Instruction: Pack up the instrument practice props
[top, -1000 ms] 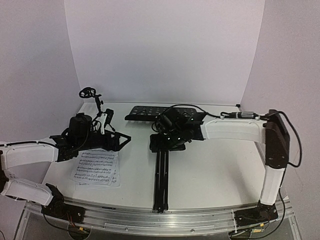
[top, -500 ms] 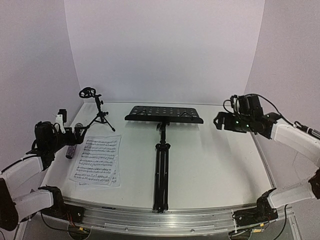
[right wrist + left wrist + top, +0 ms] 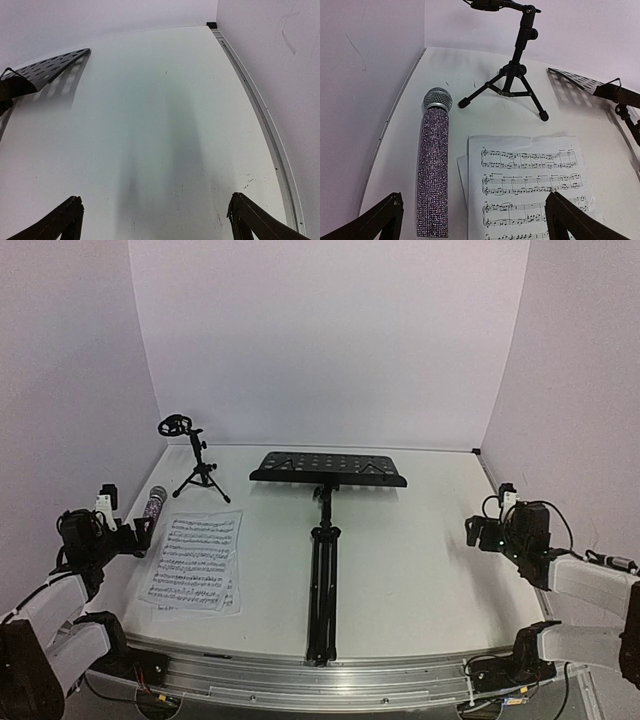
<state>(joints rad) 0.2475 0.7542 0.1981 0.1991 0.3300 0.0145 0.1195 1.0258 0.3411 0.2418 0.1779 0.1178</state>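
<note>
The glittery purple-silver microphone lies on the table at the far left, mesh head pointing away, beside the white sheet-music pages. Behind them the small black tripod mic stand stands upright. The tall music stand lies flat in the middle of the table, its perforated desk at the far end. My left gripper hovers open near the microphone's base, holding nothing. My right gripper is open over bare table at the right, well away from the desk.
White walls close the table in at the back and both sides. A metal rail runs along the right edge. A metal rail also runs along the near edge, between the arm bases.
Both arms have drawn back from the middle of the table to its near corners. The microphone, hidden a second ago, now lies in the open left of the pages.
</note>
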